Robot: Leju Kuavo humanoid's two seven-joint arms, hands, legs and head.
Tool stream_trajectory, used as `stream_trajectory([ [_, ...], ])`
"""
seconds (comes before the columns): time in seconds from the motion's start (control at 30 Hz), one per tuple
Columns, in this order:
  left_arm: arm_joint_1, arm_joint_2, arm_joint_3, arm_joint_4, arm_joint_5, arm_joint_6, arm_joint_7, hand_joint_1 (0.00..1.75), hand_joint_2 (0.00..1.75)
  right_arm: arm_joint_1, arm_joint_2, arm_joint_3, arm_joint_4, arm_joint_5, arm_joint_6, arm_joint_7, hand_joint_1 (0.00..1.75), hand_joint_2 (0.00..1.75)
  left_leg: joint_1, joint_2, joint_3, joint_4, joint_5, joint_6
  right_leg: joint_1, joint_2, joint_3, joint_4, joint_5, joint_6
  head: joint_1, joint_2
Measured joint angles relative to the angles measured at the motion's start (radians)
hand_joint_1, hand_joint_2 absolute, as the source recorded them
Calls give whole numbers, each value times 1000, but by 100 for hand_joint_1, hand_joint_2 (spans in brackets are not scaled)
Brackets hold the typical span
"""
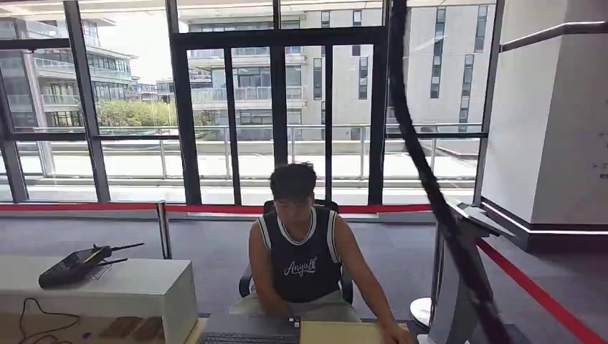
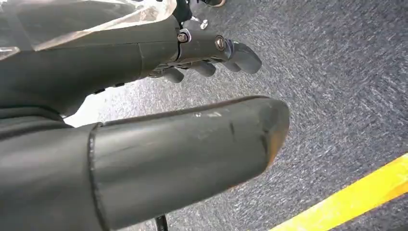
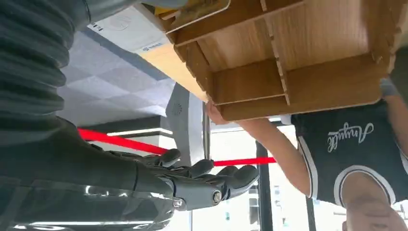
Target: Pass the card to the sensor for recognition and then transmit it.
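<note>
Grey carpet (image 2: pixel 346 72) with a yellow stripe (image 2: pixel 356 192) lay beneath the left hand (image 2: pixel 211 55), whose fingers (image 2: pixel 243 57) curled loosely, grasping nothing. Right hand (image 3: pixel 202 180) extended its fingers (image 3: pixel 235 175), released and holding nothing, near a wooden rack (image 3: pixel 298 72). At the table (image 1: pixel 337 333) sat a person (image 1: pixel 301 258), one hand touching that rack. The card's position could not be determined.

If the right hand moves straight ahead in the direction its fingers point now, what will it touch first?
Probably the person's forearm. In the wrist view the right hand points its empty fingers toward that arm, which reaches down to the wooden organizer. Depth is unclear, so the hand may pass beside it.
</note>
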Motion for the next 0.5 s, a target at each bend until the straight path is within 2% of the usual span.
stream_trajectory([
  [0.5,-1,0,0,0,-10,-1,-4,0,0,-16,26,21,131,8,-29,-5,0,175,0,0,0,0,0,0,0,0,0,0,0,0,0,0],
])
